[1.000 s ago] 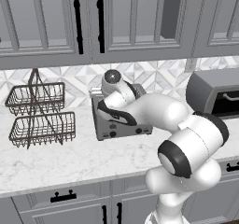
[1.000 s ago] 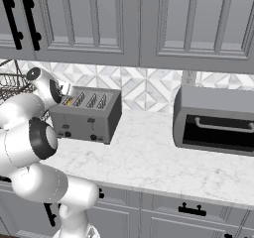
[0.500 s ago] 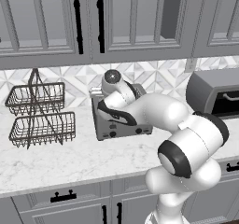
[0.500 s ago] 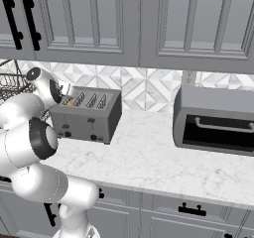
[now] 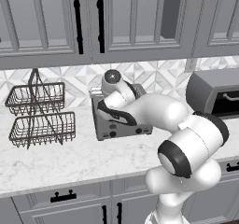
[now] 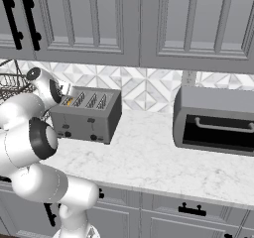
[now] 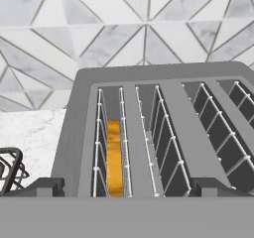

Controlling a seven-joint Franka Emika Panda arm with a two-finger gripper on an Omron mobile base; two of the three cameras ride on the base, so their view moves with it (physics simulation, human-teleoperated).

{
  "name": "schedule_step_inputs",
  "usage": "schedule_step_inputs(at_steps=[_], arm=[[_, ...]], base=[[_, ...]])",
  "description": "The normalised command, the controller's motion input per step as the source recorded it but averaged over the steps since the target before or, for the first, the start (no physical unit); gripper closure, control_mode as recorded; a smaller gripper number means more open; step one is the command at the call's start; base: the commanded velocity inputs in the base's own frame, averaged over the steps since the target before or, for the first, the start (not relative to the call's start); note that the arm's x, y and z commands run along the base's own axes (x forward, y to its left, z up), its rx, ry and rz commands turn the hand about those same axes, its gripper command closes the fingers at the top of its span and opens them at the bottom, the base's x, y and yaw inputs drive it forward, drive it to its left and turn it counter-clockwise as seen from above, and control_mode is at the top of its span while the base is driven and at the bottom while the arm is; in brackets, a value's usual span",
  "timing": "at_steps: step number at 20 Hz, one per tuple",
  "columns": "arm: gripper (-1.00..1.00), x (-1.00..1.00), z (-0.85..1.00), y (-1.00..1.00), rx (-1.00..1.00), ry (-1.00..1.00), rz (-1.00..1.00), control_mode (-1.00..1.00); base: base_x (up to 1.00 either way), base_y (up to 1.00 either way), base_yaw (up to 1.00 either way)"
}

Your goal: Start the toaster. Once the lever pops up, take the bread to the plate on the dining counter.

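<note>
While my white arm point(image 5: 186, 139) reaches across the marble worktop point(image 6: 149, 157), I take stock from the biggest thing down. Grey wall cabinets point(image 6: 149, 19) run along the twelve o'clock edge of both base views, with the tiled backsplash point(image 7: 149, 29) beneath them. At about three o'clock in the right base view sits the toaster oven point(image 6: 216, 118), well apart from my work. At nine o'clock in the left base view stands a two-tier wire basket point(image 5: 39, 113), near the toaster's side.

The toaster point(image 6: 89, 114) sits against the backsplash, just beyond my wrist, at ten o'clock in the right base view. Its black levers and knobs face the counter edge. The bread point(image 7: 114, 157) rests low in the slot at about seven o'clock in the hand view, a golden strip between the wire guides.

My pincer point(image 7: 129, 187) hovers over the toaster's top with its jaws spread wide apart, clamped on nothing; its dark tips frame the slots at the six o'clock edge.

My judgement: the lever on the bread's side is already pressed. The risk lies in approach. I am above the slots, while the levers are on the front face, so a straight descent would strike the top rim or a wire guide.
</note>
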Motion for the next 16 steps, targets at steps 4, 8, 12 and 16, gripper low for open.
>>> schedule_step_inputs(at_steps=[4,8,12,16], arm=[[-1.00,0.00,0.00,0.00,0.00,0.00,0.00,-1.00],[-1.00,0.00,0.00,0.00,0.00,0.00,0.00,-1.00],[-1.00,0.00,0.00,0.00,0.00,0.00,0.00,-1.00],[-1.00,0.00,0.00,0.00,0.00,0.00,0.00,-1.00]], base=[[0.00,0.00,0.00],[0.00,0.00,0.00],[0.00,0.00,0.00],[0.00,0.00,0.00]])
